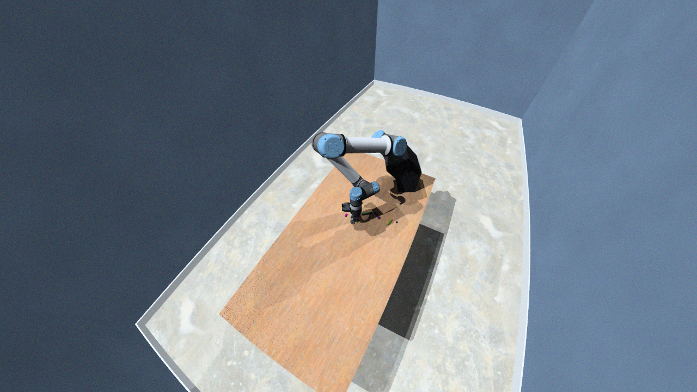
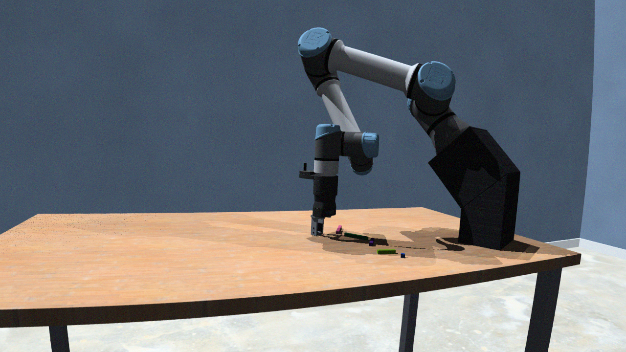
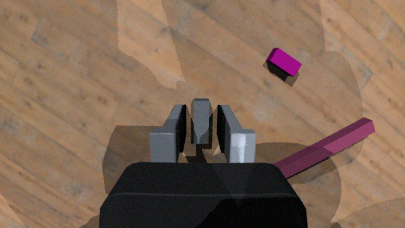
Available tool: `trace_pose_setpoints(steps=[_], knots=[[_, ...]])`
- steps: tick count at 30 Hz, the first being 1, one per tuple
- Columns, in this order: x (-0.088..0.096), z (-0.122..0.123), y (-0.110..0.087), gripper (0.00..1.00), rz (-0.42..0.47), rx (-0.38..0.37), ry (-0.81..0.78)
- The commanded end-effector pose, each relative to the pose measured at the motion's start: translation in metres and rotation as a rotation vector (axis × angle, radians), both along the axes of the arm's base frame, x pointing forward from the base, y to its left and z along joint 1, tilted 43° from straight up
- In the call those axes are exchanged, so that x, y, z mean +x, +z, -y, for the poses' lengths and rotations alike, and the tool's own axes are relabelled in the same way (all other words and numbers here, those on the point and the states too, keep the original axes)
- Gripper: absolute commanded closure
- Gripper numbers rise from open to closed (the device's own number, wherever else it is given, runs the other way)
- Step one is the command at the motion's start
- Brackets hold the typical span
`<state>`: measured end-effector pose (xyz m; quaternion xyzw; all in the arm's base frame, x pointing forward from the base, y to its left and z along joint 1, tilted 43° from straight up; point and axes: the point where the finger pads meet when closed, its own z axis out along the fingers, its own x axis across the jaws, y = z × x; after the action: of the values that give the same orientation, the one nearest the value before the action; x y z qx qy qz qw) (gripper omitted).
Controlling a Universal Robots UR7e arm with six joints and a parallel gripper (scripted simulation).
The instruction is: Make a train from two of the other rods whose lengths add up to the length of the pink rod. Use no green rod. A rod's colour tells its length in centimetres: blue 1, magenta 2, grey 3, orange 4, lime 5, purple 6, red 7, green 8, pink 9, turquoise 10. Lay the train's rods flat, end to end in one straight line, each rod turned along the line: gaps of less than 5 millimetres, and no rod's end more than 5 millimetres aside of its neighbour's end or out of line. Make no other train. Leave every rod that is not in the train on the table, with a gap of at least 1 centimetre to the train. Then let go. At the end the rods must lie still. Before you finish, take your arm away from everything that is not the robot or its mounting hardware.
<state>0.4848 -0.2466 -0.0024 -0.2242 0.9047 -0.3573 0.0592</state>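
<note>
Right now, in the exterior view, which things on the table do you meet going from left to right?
gripper → green rod → purple rod → lime rod → blue rod → arm's black base

A short grey rod (image 3: 201, 120) lies flat on the table. A small magenta rod (image 3: 283, 61) lies apart at an angle. The long pink rod (image 3: 329, 146) rests flat, slanted
</note>
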Motion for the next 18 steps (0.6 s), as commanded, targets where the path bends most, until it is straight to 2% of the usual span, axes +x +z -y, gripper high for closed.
trace_pose_setpoints(steps=[1,11,12,18], knots=[[0.0002,-0.0002,0.0005,0.46,0.001,0.000,0.001],[0.0002,-0.0002,0.0005,0.46,0.001,0.000,0.001],[0.0002,-0.0002,0.0005,0.76,0.001,0.000,0.001],[0.0002,-0.0002,0.0005,0.76,0.001,0.000,0.001]])
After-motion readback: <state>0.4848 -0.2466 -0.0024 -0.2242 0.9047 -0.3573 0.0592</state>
